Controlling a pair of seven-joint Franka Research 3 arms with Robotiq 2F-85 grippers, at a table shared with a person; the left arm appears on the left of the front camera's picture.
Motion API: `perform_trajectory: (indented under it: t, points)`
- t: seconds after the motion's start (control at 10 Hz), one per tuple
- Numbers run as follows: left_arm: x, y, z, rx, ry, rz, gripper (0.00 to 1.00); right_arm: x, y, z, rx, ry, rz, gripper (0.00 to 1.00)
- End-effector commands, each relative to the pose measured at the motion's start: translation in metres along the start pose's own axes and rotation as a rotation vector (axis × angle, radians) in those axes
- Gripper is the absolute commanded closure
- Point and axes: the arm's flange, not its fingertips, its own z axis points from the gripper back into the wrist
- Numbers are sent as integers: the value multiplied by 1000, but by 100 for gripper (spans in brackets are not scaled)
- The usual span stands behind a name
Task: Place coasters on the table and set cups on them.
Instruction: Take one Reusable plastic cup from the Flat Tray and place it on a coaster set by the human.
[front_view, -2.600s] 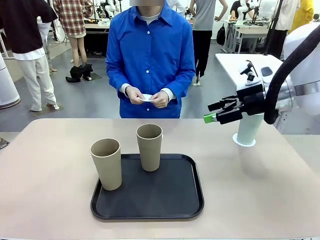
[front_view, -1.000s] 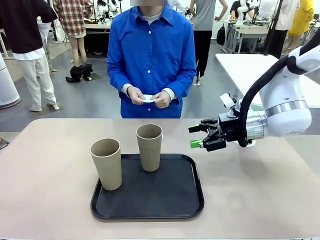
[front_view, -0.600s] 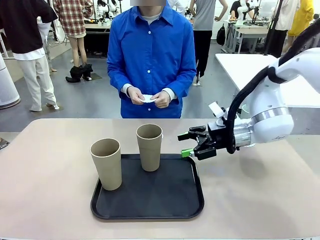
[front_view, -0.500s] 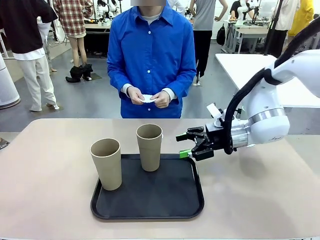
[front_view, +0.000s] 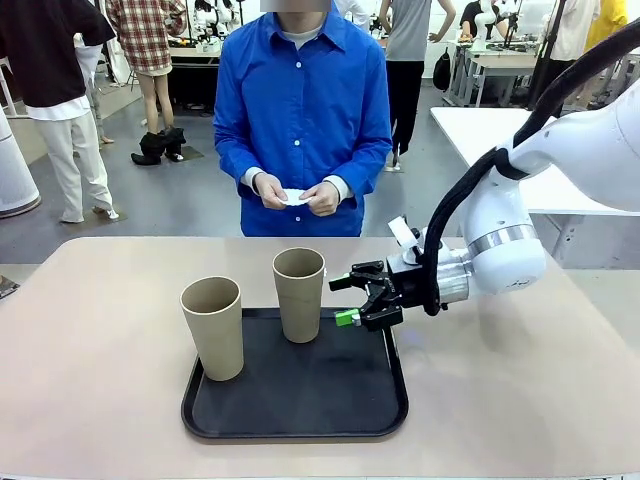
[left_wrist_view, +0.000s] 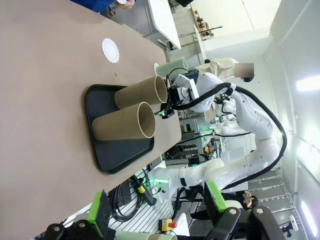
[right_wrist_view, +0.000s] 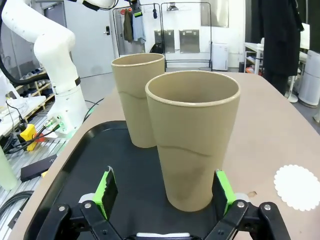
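Note:
Two tan cups stand on a black tray (front_view: 330, 390): one at the left front (front_view: 213, 327), one farther back (front_view: 299, 295). My right gripper (front_view: 342, 300) is open, level with the back cup and just to its right. In the right wrist view that cup (right_wrist_view: 192, 145) stands just beyond my open fingers (right_wrist_view: 164, 195), with the other cup (right_wrist_view: 137, 95) behind it. A white lacy coaster (right_wrist_view: 300, 186) lies on the table (front_view: 500, 400) beside the tray. The person holds another coaster (front_view: 292, 196) in both hands. My left gripper (left_wrist_view: 156, 210) hangs open far from the cups (left_wrist_view: 140, 93). A mint cup (left_wrist_view: 172, 65) stands beyond them.
The tray's raised rim (right_wrist_view: 75, 160) runs below my right fingers. The person in a blue shirt (front_view: 300, 110) stands at the far edge. A white table (front_view: 480, 130) is behind at the right. The tabletop has free room left and right of the tray.
My right arm has swung left and down from the table's right side to the back tan cup, jaws open throughout. The person and cups have not moved.

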Motion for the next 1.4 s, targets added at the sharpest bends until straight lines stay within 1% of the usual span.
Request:
perform_trajectory:
  t: [0.0, 0.3, 0.6, 1.3]
  points:
    - [0, -1, 1, -23, -7, -11, 0, -6, -5, -13, -35, -10, 22, 0]
    - [0, -1, 1, -23, -7, -11, 0, -10, -10, -21, -42, 14, 38, 0]
    - [0, -1, 1, -23, -7, -11, 0, -14, -21, -27, -50, 4, 27, 0]
    - [0, -1, 1, -23, -7, -11, 0, -15, -29, -46, -21, 8, 19, 0]
